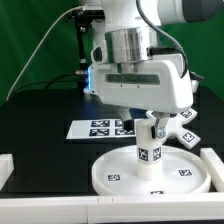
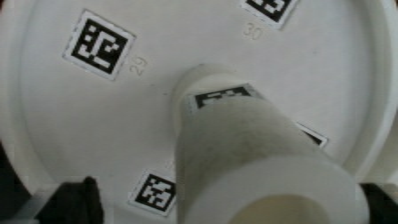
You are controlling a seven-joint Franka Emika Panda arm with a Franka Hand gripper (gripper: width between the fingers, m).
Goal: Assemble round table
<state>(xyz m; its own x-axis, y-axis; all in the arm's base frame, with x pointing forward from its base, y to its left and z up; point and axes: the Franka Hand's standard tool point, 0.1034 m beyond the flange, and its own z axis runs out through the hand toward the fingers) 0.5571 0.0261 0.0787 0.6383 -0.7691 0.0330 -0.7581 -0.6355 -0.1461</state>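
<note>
The round disc (image 1: 150, 172) lies flat at the front of the black table, rim up, with tags on its face. The short cylinder leg (image 1: 150, 150) stands upright on the disc's central hub. My gripper (image 1: 152, 122) is straight above it, fingers either side of the leg's top. In the wrist view the leg (image 2: 249, 140) runs down to the disc (image 2: 125, 110). The left finger (image 2: 71, 198) stands apart from the leg, with disc showing between them; the right finger (image 2: 377, 196) is at the leg's edge. The cross-shaped base (image 1: 186, 131) lies at the exterior view's right of the leg.
The marker board (image 1: 103, 127) lies flat behind the disc. White rails border the table at the front left (image 1: 5, 168) and front right (image 1: 213, 165). A green curtain hangs behind.
</note>
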